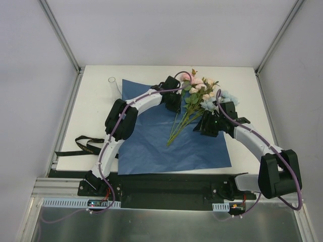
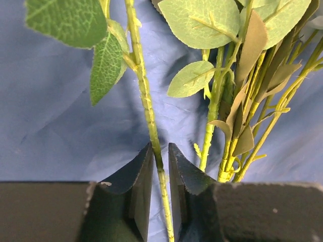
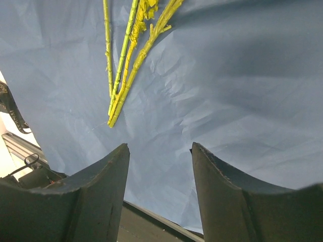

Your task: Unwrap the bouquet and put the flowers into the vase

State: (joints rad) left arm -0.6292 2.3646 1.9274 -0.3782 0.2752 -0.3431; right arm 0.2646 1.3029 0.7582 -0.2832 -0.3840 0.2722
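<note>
The flowers (image 1: 199, 93) lie loose on the opened blue paper sheet (image 1: 151, 141), blooms toward the back, stem ends toward the front. My left gripper (image 1: 174, 103) is down over the stems near the blooms. In the left wrist view its jaws (image 2: 160, 147) straddle one thin green stem (image 2: 146, 101) with a narrow gap left beside it; the other stems (image 2: 227, 151) lie just to the right. My right gripper (image 1: 206, 126) hovers right of the stems, open and empty (image 3: 159, 147), with the cut stem ends (image 3: 118, 101) ahead of it. The clear vase (image 1: 113, 83) stands at the back left.
The black ribbon (image 1: 83, 145) lies untied at the table's left front edge, off the paper. The white table (image 1: 252, 85) is walled by panels at left, right and back. The left arm arches over the paper's left half.
</note>
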